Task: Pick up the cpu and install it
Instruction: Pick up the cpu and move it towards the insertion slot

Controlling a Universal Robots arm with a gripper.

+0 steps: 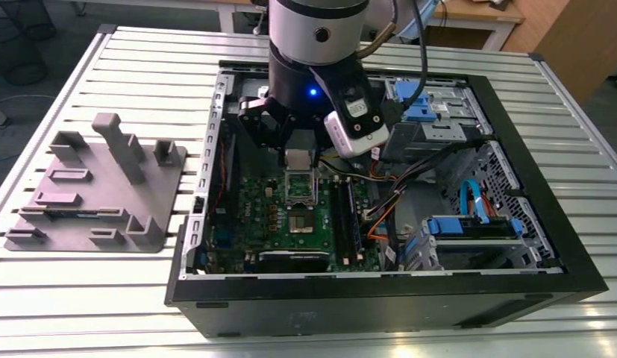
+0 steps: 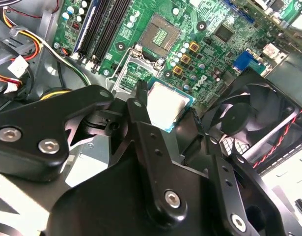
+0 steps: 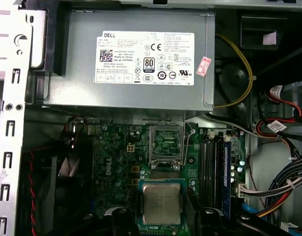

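Note:
The cpu (image 3: 161, 204), a small square chip with a silvery top, sits between the black fingers (image 3: 120, 219) of my gripper (image 3: 161, 219), which is shut on it. In the second wrist view the cpu (image 2: 165, 104) hangs above the green motherboard (image 2: 214, 54), a short way from the open socket (image 2: 160, 33). In the exterior view the gripper (image 1: 298, 154) hovers inside the open computer case, with the cpu (image 1: 298, 159) just above the socket (image 1: 300, 186). The socket's metal frame (image 3: 166, 145) stands open, its contact field bare.
A big grey box with a white label (image 3: 131, 59) lies beyond the socket. Memory slots (image 3: 212, 167) and coloured cables (image 3: 276, 189) run along one side, a black fan (image 2: 254, 123) on the other. A grey fixture tray (image 1: 99, 194) rests on the slatted table at the exterior view's left.

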